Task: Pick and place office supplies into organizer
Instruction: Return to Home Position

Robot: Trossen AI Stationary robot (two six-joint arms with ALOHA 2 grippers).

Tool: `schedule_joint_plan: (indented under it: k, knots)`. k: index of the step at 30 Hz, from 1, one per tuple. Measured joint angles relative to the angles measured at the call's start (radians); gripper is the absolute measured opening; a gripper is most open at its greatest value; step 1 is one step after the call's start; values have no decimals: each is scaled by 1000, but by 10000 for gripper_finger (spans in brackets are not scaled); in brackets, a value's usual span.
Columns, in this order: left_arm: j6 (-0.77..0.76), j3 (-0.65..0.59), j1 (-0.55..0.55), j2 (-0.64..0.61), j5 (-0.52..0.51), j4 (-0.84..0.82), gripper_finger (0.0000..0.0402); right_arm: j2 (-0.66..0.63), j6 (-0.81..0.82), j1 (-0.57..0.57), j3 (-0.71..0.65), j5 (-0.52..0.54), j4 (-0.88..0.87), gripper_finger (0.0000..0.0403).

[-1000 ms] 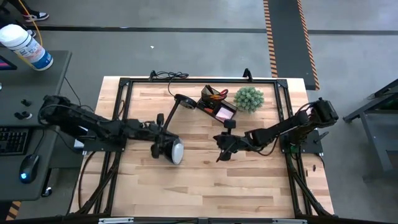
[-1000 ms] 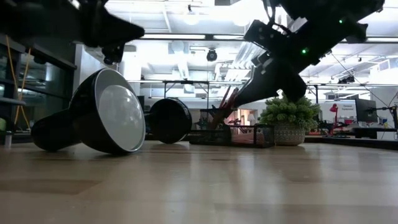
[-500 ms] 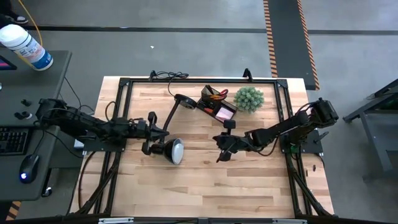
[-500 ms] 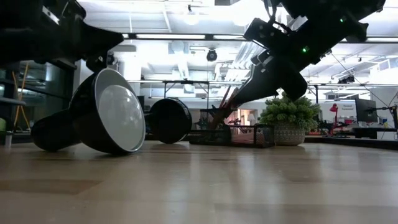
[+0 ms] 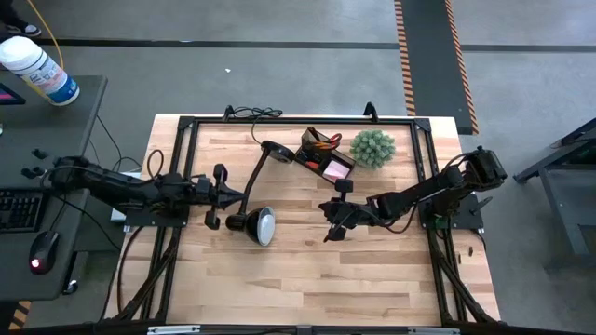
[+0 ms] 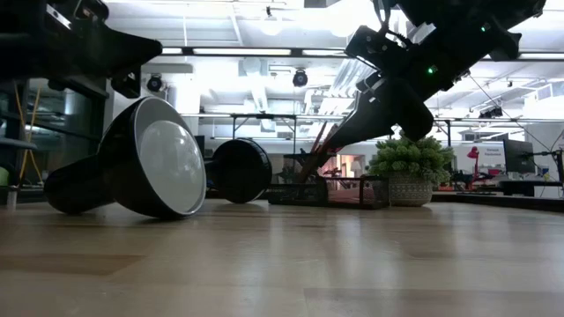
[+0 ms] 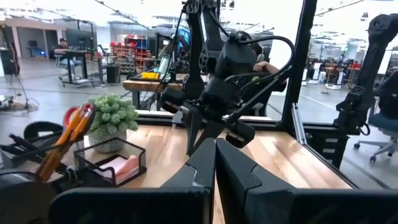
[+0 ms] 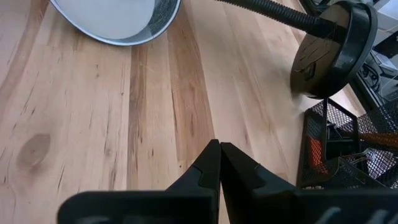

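Observation:
The organizer [image 5: 321, 156] is a dark mesh caddy at the table's far middle. Orange-handled scissors [image 7: 73, 121] and pencils [image 7: 55, 157] stand in its cup, and a pink sticky-note pad [image 7: 122, 167] lies in its tray. My left gripper [image 5: 233, 194] is shut and hovers left of the fallen black lamp. My right gripper [image 5: 328, 233] is also shut. It hangs above bare wood, nearer than the organizer [image 8: 348, 149], fingers slanting down toward the table's left.
A black desk lamp lies on the table, its head [image 5: 257, 226] on its side with the white inside facing right and its round base [image 5: 275, 151] beside the organizer. A green spiky plant [image 5: 372, 147] stands right of the organizer. Bare wood fills the near half.
My left gripper has drawn back from the lamp head toward the table's left edge. The lamp has stayed where it lay.

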Motion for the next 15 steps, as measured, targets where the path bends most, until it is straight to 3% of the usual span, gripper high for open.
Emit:
schedule_joint_plan:
  k: [4,15]
  knots:
    - [39,0,0,-110,0,-106,0,0,0,0,-7,3,7,0]
    - [67,0,0,-340,-4,-343,0,0,75,-23,-202,-35,270,0]
